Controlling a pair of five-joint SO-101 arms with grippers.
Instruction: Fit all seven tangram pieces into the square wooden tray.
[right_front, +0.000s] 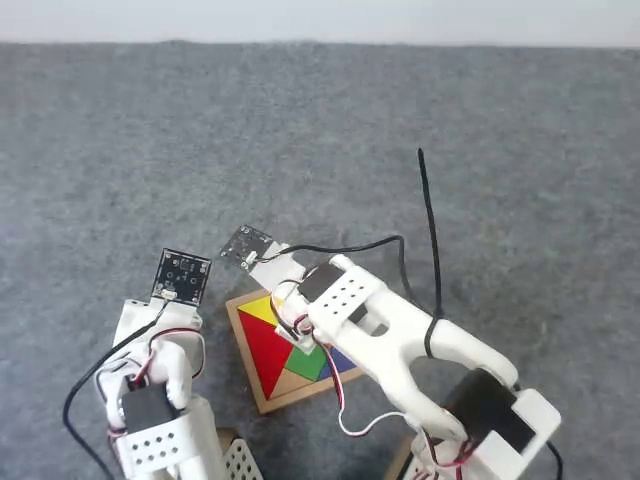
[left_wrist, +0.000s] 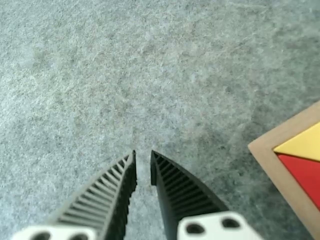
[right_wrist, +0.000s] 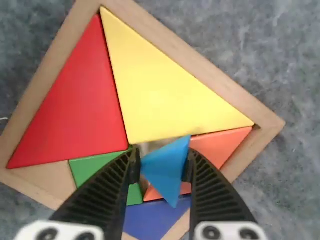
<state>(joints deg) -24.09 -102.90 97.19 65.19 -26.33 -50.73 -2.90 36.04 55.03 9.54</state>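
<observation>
Right gripper (right_wrist: 163, 154): clamped on the blue triangle (right_wrist: 162, 172), above the tray (right_wrist: 267, 122) centre.
Left gripper (left_wrist: 143, 154): narrow gap, empty, beside a tray corner.

Wooden tray (right_wrist: 268, 123), red triangle (right_wrist: 75, 115) and yellow triangle (right_wrist: 155, 95) seated, blue triangle (right_wrist: 165, 167) tilted

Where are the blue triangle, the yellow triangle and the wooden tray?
blue triangle (right_wrist: 165, 172): right wrist view, middle of its face.
yellow triangle (right_wrist: 160, 95): right wrist view, middle of its face.
wooden tray (right_wrist: 200, 70): right wrist view, bare rim.
</observation>
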